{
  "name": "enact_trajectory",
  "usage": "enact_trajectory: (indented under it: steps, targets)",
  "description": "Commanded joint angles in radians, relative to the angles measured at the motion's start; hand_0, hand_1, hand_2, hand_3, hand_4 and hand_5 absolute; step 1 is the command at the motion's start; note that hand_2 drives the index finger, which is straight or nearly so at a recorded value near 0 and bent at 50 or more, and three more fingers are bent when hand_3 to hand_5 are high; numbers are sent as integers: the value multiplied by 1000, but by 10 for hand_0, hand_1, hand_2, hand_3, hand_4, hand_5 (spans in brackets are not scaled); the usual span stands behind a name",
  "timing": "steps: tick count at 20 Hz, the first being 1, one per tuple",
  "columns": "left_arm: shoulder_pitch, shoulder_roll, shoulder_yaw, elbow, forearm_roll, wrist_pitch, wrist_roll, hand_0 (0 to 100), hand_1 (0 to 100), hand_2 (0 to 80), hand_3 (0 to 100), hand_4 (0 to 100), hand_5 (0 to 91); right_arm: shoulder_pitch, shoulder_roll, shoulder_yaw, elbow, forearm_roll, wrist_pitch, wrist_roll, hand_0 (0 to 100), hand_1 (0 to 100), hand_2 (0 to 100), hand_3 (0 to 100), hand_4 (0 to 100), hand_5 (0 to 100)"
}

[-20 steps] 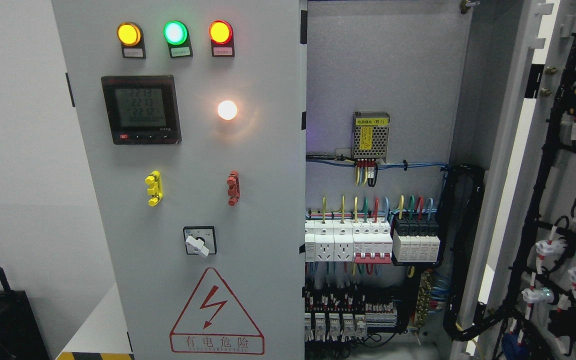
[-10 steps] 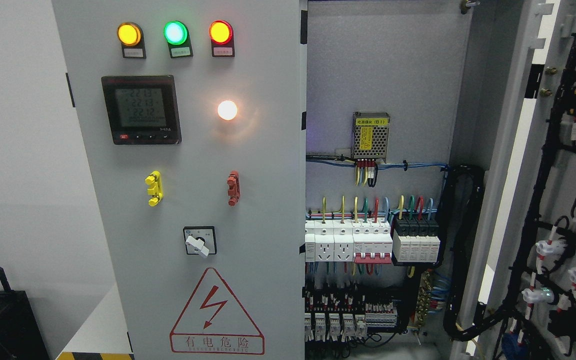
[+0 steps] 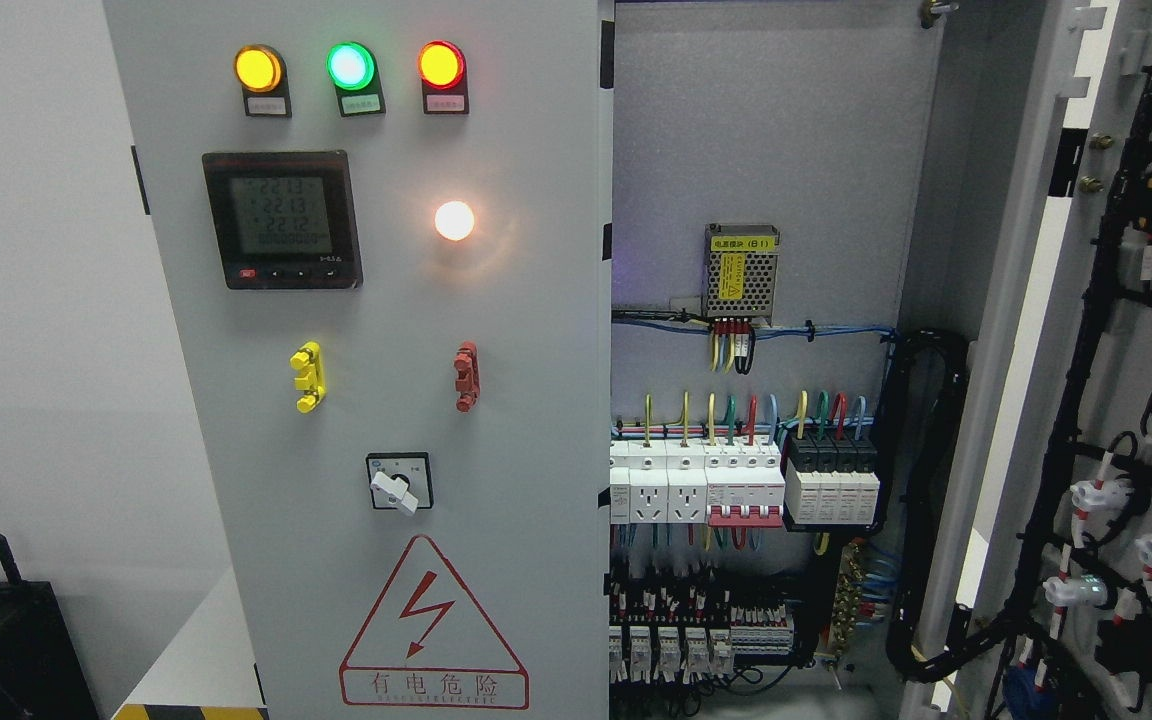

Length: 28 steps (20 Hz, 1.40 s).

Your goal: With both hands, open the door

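Near right, open door (image 3: pixel 1116 400): swung wide toward the viewer — wiring on its inner face exposed.
Left door (image 3: pixel 386 380): closed, lamps lit.
Far interior, breakers (image 3: pixel 746 485): uncovered for access.
Hands: out of view — fingers cannot be judged.

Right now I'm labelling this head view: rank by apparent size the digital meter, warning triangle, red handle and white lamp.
1. Warning triangle
2. Digital meter
3. Red handle and white lamp: look alike, unranked.

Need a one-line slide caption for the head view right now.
Right door swung open, exposing breakers; left door shut, lamps lit; no hands in view.
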Motion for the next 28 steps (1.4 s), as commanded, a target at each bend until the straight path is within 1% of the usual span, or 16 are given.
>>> enact_trajectory:
  steps: [1, 3, 5, 7, 10, 14, 17, 19, 20, 23, 26, 28]
  targets:
    - [0, 1, -24, 0, -6, 1, 0, 0, 0, 0, 0, 30, 0, 4, -70, 92, -205, -3, -33, 1, 107, 0, 0, 0, 0, 0]
    - [0, 1, -24, -1, -6, 1, 0, 0, 0, 0, 0, 30, 0, -1, -72, 120, -217, -3, -46, 1, 107, 0, 0, 0, 0, 0]
    - [0, 1, -24, 0, -6, 1, 0, 0, 0, 0, 0, 30, 0, -23, -72, 139, -218, -3, -53, 1, 107, 0, 0, 0, 0, 0]
    - [0, -1, -24, 0, -6, 1, 0, 0, 0, 0, 0, 30, 0, -40, -73, 140, -224, -3, -65, 1, 107, 0, 0, 0, 0, 0]
    - [0, 1, -24, 0, -6, 1, 0, 0, 0, 0, 0, 30, 0, -59, -83, 148, -254, -3, -132, 1, 107, 0, 0, 0, 0, 0]
    - [0, -1, -24, 0, -6, 1, 0, 0, 0, 0, 0, 30, 0, -112, -81, 151, -278, -3, -148, 1, 107, 0, 0, 0, 0, 0]
    - [0, 1, -24, 0, -6, 1, 0, 0, 0, 0, 0, 30, 0, -166, -72, 148, -286, -3, -154, 1, 107, 0, 0, 0, 0, 0]
    - [0, -1, -24, 0, -6, 1, 0, 0, 0, 0, 0, 30, 0, -214, -67, 146, -289, -4, -189, 1, 107, 0, 0, 0, 0, 0]
    - [0, 1, -24, 0, -6, 1, 0, 0, 0, 0, 0, 30, 0, -240, -58, 148, -289, -4, -203, 1, 107, 0, 0, 0, 0, 0]
    - [0, 1, -24, 0, -6, 1, 0, 0, 0, 0, 0, 30, 0, -298, -47, 146, -272, -6, -201, 1, 107, 0, 0, 0, 0, 0]
    - [0, -1, -24, 0, -6, 1, 0, 0, 0, 0, 0, 30, 0, -362, -47, 136, -251, -6, -198, 1, 106, 0, 0, 0, 0, 0]
    - [0, 1, -24, 0, -6, 1, 0, 0, 0, 0, 0, 33, 0, -402, -47, 134, -248, -7, -180, -1, 106, 0, 0, 0, 0, 0]
